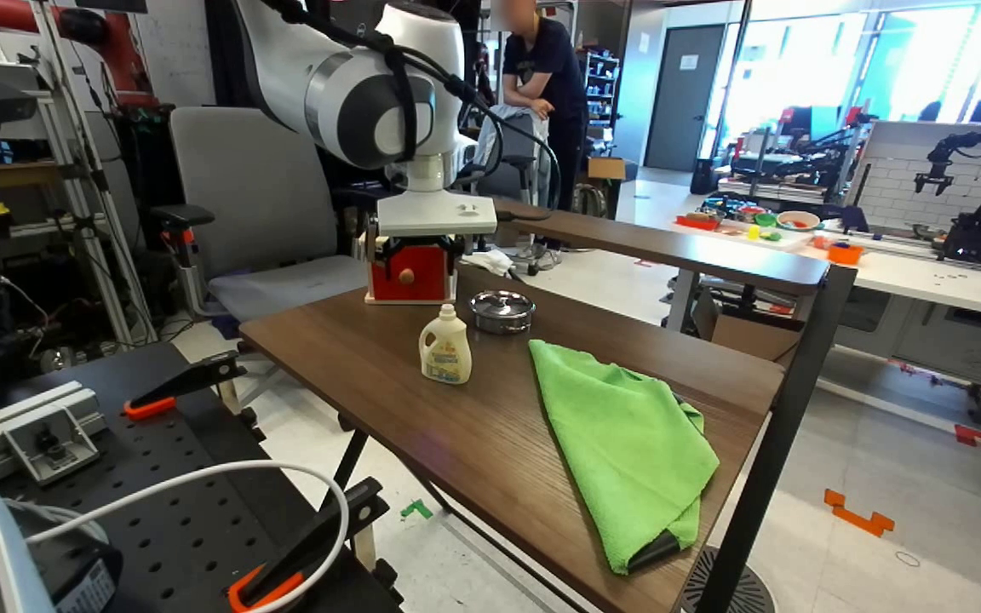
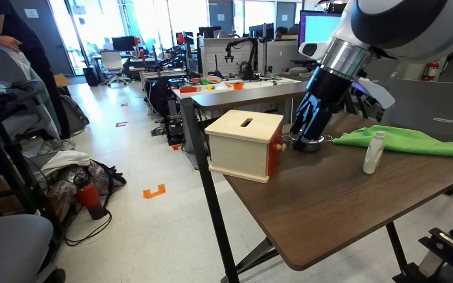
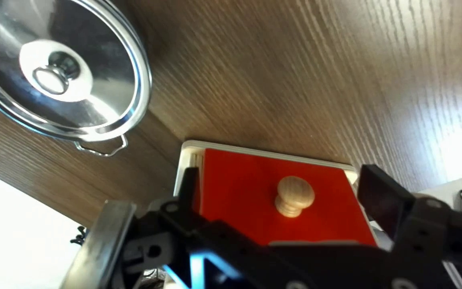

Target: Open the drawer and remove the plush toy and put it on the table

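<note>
The drawer has a red front [image 1: 424, 285] with a round wooden knob [image 3: 295, 192], set in a pale wooden box [image 2: 238, 155] with a slotted top. The front looks flush with the box, so the drawer appears shut. The box stands at the edge of the dark brown table [image 1: 354, 340]. My gripper [image 3: 281, 180] is open and empty. In the wrist view its fingers are on either side of the knob, well apart from it. In an exterior view the gripper [image 2: 303, 139] is tilted down in front of the red front. The plush toy is out of view.
A lidded steel pot [image 3: 62, 72] stands close beside the box front, near the gripper. A cream bottle [image 1: 446, 353] stands upright on the table. A green cloth [image 1: 618, 443] lies spread farther along. A black post [image 1: 776, 426] rises at the table's side.
</note>
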Robot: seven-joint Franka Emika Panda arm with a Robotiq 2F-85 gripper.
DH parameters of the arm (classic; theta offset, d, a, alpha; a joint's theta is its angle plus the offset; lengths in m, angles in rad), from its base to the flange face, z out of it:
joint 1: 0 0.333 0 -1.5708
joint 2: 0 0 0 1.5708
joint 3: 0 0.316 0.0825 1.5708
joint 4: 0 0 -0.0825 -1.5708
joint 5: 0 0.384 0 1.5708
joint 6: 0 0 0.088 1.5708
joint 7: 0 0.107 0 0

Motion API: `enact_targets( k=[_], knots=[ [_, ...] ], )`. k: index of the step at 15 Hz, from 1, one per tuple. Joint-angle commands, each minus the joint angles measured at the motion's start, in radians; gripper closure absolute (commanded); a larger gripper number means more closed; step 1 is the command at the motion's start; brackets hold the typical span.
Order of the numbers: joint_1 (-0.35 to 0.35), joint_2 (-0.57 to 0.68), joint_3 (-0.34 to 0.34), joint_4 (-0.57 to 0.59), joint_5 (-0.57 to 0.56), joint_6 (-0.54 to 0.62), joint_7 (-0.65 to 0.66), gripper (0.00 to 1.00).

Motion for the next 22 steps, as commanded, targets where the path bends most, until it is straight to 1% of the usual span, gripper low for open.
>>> enact_targets(
  k=[1, 3, 7, 11, 14, 15, 16, 17, 19, 22],
  knots=[
    [0.099, 0.015, -0.091, 0.036, 0.017, 0.064, 0.092, 0.0],
    [0.14, 0.019, -0.126, 0.043, 0.007, 0.078, 0.154, 0.0],
    [0.199, 0.023, -0.165, 0.048, -0.015, 0.088, 0.249, 0.0],
    [0.239, 0.029, -0.193, 0.061, -0.034, 0.089, 0.317, 0.0],
    [0.257, 0.035, -0.212, 0.073, -0.042, 0.091, 0.355, 0.0],
    [0.261, 0.038, -0.218, 0.077, -0.043, 0.091, 0.365, 0.09],
    [0.265, 0.041, -0.221, 0.081, -0.045, 0.092, 0.375, 0.16],
    [0.268, 0.046, -0.223, 0.085, -0.044, 0.093, 0.387, 0.35],
    [0.266, 0.053, -0.218, 0.088, -0.046, 0.092, 0.399, 0.51],
    [0.273, 0.057, -0.213, 0.087, -0.052, 0.096, 0.42, 0.72]
  ],
)
